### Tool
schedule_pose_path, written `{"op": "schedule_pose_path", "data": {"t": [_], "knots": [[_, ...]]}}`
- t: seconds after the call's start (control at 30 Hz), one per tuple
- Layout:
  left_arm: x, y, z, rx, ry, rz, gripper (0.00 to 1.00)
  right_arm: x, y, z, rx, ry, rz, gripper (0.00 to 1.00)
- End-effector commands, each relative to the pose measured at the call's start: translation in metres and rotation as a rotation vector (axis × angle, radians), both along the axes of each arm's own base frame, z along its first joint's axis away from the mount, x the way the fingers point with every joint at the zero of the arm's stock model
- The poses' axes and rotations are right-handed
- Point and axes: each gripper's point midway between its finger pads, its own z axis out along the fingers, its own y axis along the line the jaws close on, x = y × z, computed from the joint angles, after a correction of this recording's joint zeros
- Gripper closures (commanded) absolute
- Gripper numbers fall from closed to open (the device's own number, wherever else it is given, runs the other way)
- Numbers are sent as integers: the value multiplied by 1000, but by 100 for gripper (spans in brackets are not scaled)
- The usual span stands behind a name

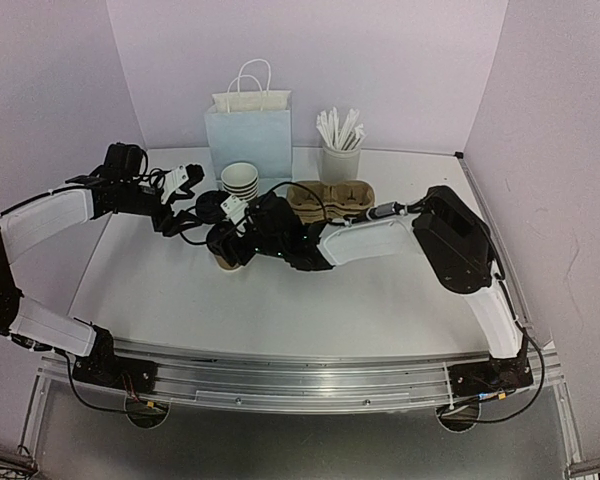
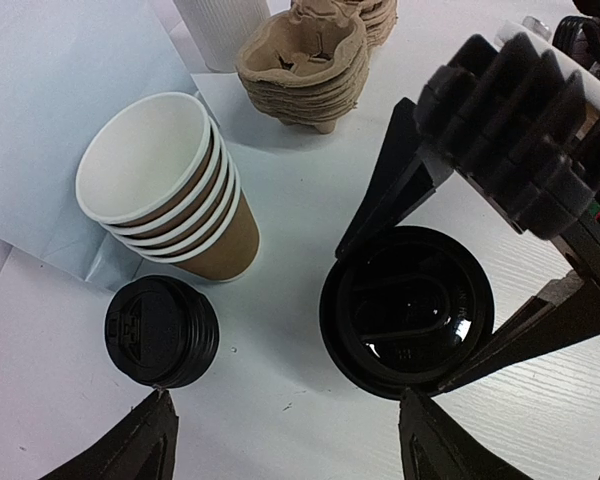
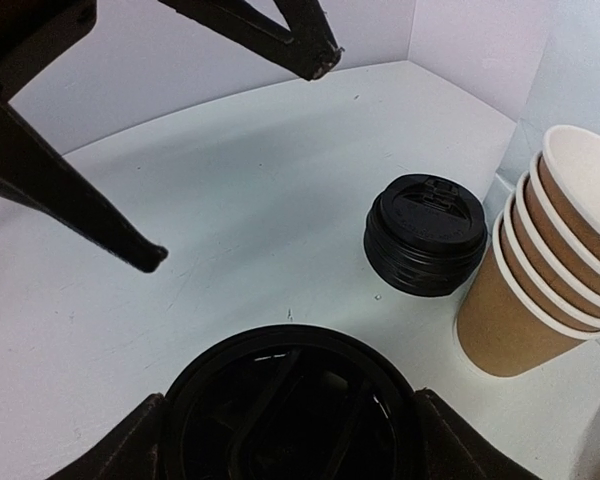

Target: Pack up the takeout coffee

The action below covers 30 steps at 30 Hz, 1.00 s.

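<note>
The takeout coffee, a brown paper cup [image 1: 226,262] with a black lid [image 2: 407,310], stands on the white table left of centre. My right gripper [image 1: 232,243] is shut on it at the lid's rim; in the right wrist view [image 3: 290,445] the lid [image 3: 290,415] fills the space between its fingers. My left gripper [image 1: 190,215] is open and empty, hovering just left of the cup. Its fingertips [image 2: 140,440] frame bare table in the left wrist view, the left gripper [image 2: 285,445] a little short of the lid.
A nested stack of brown cups [image 2: 165,185] and a pile of black lids [image 2: 162,332] sit close behind the coffee. Stacked pulp cup carriers [image 1: 330,197], a white cup of straws [image 1: 340,150] and a pale blue paper bag [image 1: 250,130] stand at the back.
</note>
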Motion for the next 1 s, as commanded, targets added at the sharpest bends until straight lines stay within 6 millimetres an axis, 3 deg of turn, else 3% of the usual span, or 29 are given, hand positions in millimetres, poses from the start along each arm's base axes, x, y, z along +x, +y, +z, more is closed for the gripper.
{"op": "schedule_pose_path", "data": {"t": [0.0,0.33,0.53,0.77,0.97], "knots": [[7,-1,20,-37,-47,19,24,-9,-7,-34,-124,46,17,16],[11,-2,32,-61,-60,27,24,-4,4,19,-65,-1,26,4],[12,-4,35,-69,-62,20,24,0,0,20,-84,-25,12,4],[14,-5,38,-73,-67,15,23,6,6,40,-37,-32,-10,3],[13,-7,39,-76,-64,7,24,19,3,45,-8,-12,-58,4]]}}
